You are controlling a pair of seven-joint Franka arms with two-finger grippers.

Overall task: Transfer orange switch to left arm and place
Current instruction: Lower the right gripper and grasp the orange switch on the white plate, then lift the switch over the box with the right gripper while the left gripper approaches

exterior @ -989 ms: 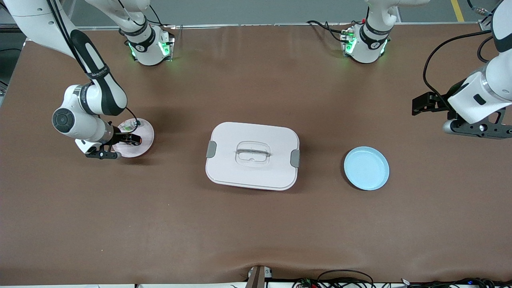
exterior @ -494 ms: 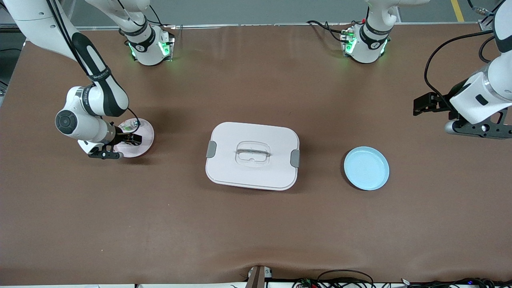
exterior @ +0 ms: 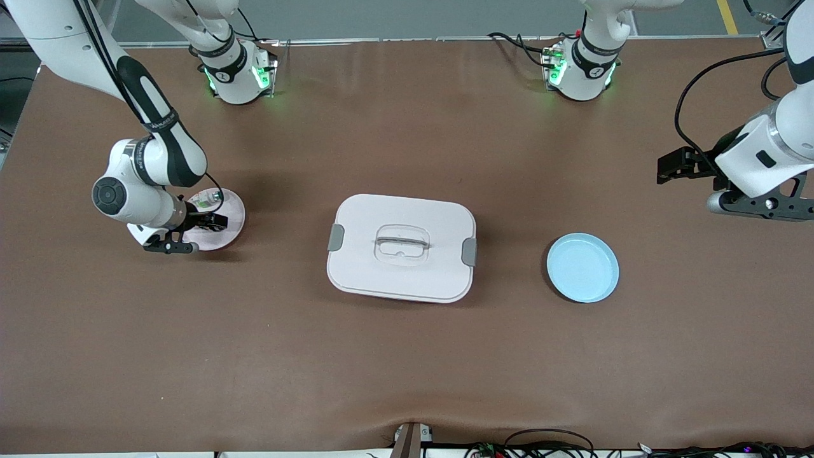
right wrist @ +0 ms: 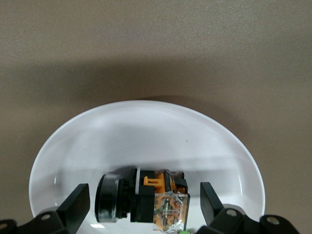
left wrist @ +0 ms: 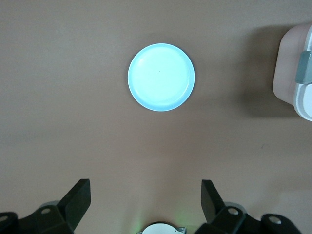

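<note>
The orange switch (right wrist: 139, 201) lies on its side on the pink plate (exterior: 232, 213), which looks white in the right wrist view (right wrist: 146, 131). It has a black round head, an orange clip and a clear tan rear. My right gripper (exterior: 206, 222) is low over the plate, open, with one finger on each side of the switch (right wrist: 144, 196) and not touching it. In the front view the gripper hides the switch. The white box (exterior: 402, 247) sits mid-table. My left gripper (exterior: 675, 165) waits open and empty (left wrist: 145, 195) over bare table at the left arm's end.
A blue plate (exterior: 582, 267) lies empty between the box and the left arm's end; it also shows in the left wrist view (left wrist: 161, 77). A small greenish-clear part (exterior: 202, 202) lies on the pink plate. The box's latched edge (left wrist: 298, 73) shows in the left wrist view.
My right arm's wrist has shifted slightly toward the pink plate, with the gripper staying over it. The left arm has hardly moved. Nothing was grasped or released.
</note>
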